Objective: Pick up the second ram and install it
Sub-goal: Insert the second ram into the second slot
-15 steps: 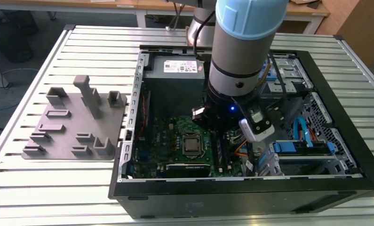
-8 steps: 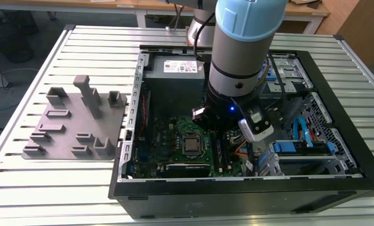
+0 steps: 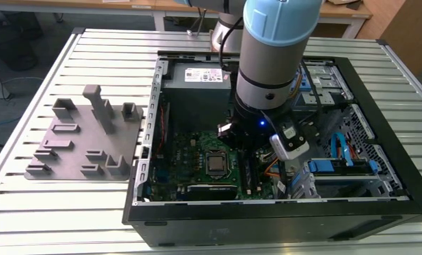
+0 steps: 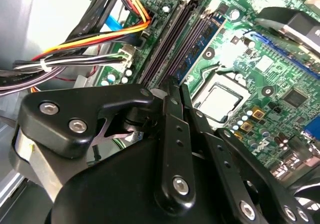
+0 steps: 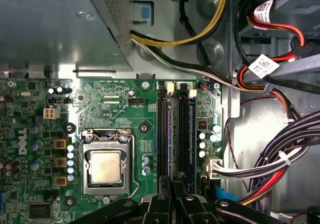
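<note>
**A:** Exterior view first: arm (image 3: 267, 64) reaches down into the open computer case (image 3: 267, 226), its wrist over the motherboard (image 3: 189, 146) toward the exterior view's right of the processor socket (image 3: 216, 162). The grey fixture plate (image 3: 83, 138) lies on the slatted table (image 3: 55, 212), just beside the case on the exterior view's left.

**B:** Gripper?

**A:** In both wrist views the gripper (image 4: 172, 83) (image 5: 178, 180) is low over the memory slots (image 5: 172, 129). Its fingers (image 4: 170, 129) are drawn together, with no gap visible at the tips.

**B:** And the second ram?

**A:** In the second wrist view the second ram (image 4: 199, 47) is a blue-green strip standing on edge in a slot, running away from the fingertips and parallel to the dark slots beside it. The tips sit at its near end — whether they pinch it or merely rest on its edge, I cannot tell.

**B:** Surroundings?

**A:** A bundle of cables (image 4: 75, 58) in black, orange and yellow lies beside the slots, on the side away from the socket.
</note>
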Action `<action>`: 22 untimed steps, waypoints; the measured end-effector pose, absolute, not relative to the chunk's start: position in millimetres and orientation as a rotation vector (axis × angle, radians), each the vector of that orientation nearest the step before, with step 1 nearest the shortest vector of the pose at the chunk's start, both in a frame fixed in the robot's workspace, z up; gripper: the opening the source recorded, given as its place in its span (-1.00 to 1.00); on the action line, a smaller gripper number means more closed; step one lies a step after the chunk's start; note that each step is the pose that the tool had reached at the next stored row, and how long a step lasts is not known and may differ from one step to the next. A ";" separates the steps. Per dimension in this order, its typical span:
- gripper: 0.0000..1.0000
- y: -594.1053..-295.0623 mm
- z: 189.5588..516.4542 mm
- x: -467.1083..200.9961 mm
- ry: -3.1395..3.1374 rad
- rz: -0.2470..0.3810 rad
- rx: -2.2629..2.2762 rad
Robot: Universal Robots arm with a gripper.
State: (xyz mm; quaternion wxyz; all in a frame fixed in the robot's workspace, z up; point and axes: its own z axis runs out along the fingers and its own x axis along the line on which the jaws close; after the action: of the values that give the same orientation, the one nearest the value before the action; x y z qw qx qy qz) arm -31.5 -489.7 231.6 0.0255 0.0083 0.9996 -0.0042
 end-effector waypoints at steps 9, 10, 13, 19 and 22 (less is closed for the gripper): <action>-0.73 -483.7 229.6 -30.9 3.090 -0.038 0.025; -0.73 -482.9 229.5 -30.9 3.090 -0.039 0.025; -0.73 -482.1 229.2 -30.8 3.090 -0.042 0.025; -0.73 -482.0 228.5 -30.9 3.090 -0.059 0.024; -0.73 -482.0 228.0 -30.9 3.089 -0.068 0.024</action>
State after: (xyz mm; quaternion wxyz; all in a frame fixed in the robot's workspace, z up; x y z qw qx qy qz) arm -30.9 -482.0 228.0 0.0256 0.0078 0.9994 -0.0220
